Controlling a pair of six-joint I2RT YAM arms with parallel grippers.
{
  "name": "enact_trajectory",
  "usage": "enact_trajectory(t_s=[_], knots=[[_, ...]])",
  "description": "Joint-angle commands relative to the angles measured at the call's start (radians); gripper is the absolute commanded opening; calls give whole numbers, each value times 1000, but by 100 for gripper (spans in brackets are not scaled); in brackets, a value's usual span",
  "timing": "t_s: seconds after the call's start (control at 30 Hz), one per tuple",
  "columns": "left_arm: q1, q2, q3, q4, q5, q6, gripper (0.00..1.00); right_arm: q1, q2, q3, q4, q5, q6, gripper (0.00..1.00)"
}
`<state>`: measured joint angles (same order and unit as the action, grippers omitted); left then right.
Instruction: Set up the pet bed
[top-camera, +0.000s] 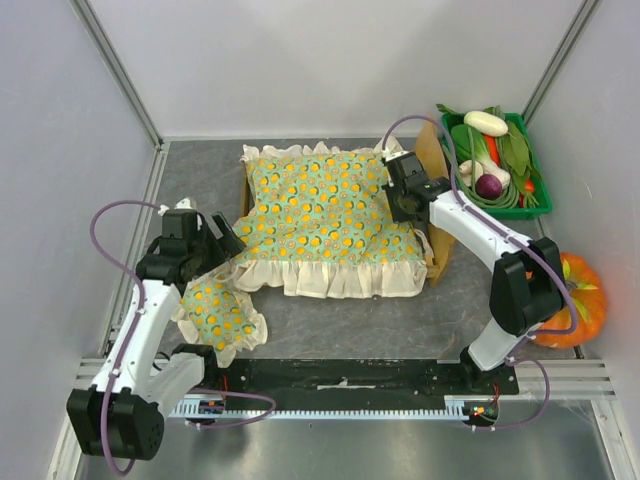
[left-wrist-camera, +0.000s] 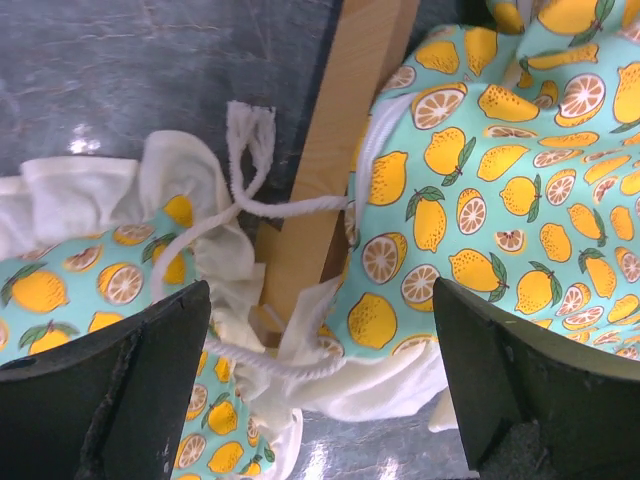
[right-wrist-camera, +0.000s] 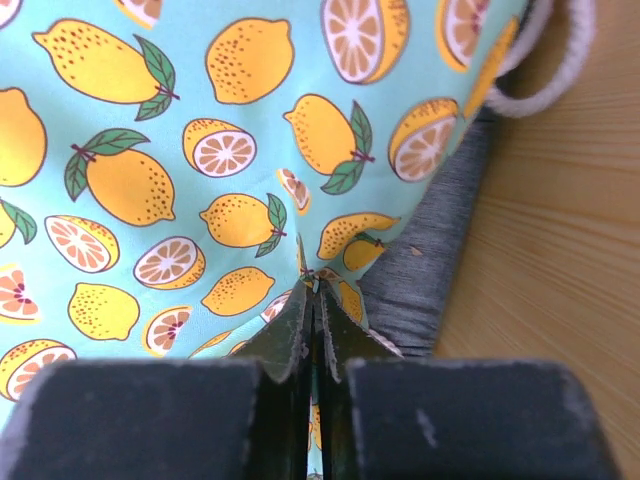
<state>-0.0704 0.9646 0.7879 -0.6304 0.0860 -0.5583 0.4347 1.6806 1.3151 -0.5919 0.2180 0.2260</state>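
The pet bed's light-wood frame (top-camera: 437, 262) lies in the middle of the table, its headboard (top-camera: 433, 150) on the right. The green lemon-print frilled cushion (top-camera: 325, 215) covers nearly all of it. My right gripper (top-camera: 403, 203) is shut, pinching a fold of the cushion (right-wrist-camera: 200, 180) beside the grey base (right-wrist-camera: 430, 270) and the headboard (right-wrist-camera: 560, 250). My left gripper (top-camera: 218, 243) is open over the bed's left wooden rail (left-wrist-camera: 330, 150), with cushion frill (left-wrist-camera: 380, 385) and a white cord (left-wrist-camera: 270, 205) between its jaws. The small matching pillow (top-camera: 217, 315) lies just below it.
A green crate of vegetables (top-camera: 520, 190) stands at the back right, beside the headboard. An orange pumpkin (top-camera: 585, 300) sits at the right wall by the right arm. White walls close in the grey table on three sides.
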Motion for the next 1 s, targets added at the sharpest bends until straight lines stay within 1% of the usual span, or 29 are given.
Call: enact_trajectory(t_s=[0.0, 0.03, 0.1, 0.13, 0.17, 0.23, 0.37, 0.4, 0.47, 0.5, 0.57, 0.6, 0.63, 0.7, 0.73, 0.77, 0.8, 0.83, 0.87, 0.97], knots=[[3, -87, 69, -115, -169, -132, 98, -5, -105, 58, 23, 124, -46, 0], [3, -102, 79, -164, -192, -137, 98, -7, -107, 84, 5, 157, -59, 0], [3, -104, 99, -204, -255, -149, 100, -5, -104, 108, -54, 169, -100, 0], [3, -99, 102, -250, -293, -166, 100, -5, -99, 121, -71, 170, -111, 0], [4, -90, 99, -268, -310, -175, 100, -4, -99, 118, -81, 210, -114, 0], [3, -81, 86, -317, -357, -213, 100, -5, -117, 89, -65, 218, -132, 0], [6, -73, 56, -380, -422, -278, 100, -5, -104, 104, -86, 218, -116, 0], [7, -73, 56, -390, -433, -291, 100, -5, -105, 104, -85, 205, -117, 6], [7, -70, 63, -414, -442, -319, 100, -5, -104, 122, -97, 176, -116, 22], [7, -64, 65, -425, -442, -333, 100, -4, -114, 127, -97, 117, -108, 38], [7, -61, 57, -433, -410, -367, 100, 2, -136, 131, -76, 66, -105, 52], [7, -61, 50, -439, -396, -383, 100, 4, -160, 134, -69, 37, -99, 63], [7, -60, 41, -439, -358, -408, 99, 4, -171, 151, -66, 18, -93, 67], [7, -66, 7, -465, -335, -445, 98, 7, -199, 174, -65, -9, -86, 70], [9, -76, -5, -466, -313, -503, 95, 9, -209, 191, -63, -41, -85, 71], [8, -84, -36, -459, -296, -526, 92, 10, -228, 196, -54, -51, -83, 72], [6, -90, -50, -434, -286, -544, 86, 10, -237, 197, -49, -57, -83, 75], [3, -92, -68, -431, -287, -561, 84, 10, -246, 199, -43, -60, -86, 76], [3, -87, -76, -431, -292, -575, 83, 10, -260, 199, -37, -58, -89, 79], [-3, -47, -101, -399, -261, -580, 79, 10, -272, 203, -31, -63, -103, 82]])
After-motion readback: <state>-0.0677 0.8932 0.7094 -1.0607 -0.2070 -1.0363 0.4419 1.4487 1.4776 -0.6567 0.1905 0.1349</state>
